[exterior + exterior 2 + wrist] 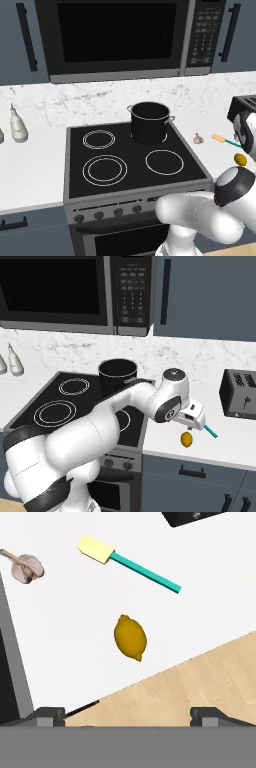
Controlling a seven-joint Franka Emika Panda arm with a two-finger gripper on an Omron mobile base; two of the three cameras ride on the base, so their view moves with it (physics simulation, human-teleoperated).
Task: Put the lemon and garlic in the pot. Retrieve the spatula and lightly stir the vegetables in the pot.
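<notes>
The two dark fingers [50, 714] stand spread as wide as they go, one at each lower corner of the hand view, with nothing between them and nothing touching them. They hang above the white desk [70, 637], looking down on the yellow oval lemon [130, 637], which lies on the desk near its front edge, clear of both fingers.

Taking the lemon as landmark: the slim spatula [129, 563] with its teal-green stick handle and pale yellow flat end lies just beyond it, further back on the desk, apart from it. The small pale pinkish-white garlic bulb [26, 568] lies beyond the lemon too, on the stove side, near the spatula's pale end but not touching it.

In the left base view the dark grey cylindrical pot [149, 122] with a thin silvery rim and two small side handles stands upright on the back right burner of the black stovetop [125, 160], well to the left of the lemon [240, 159] and further back.
</notes>
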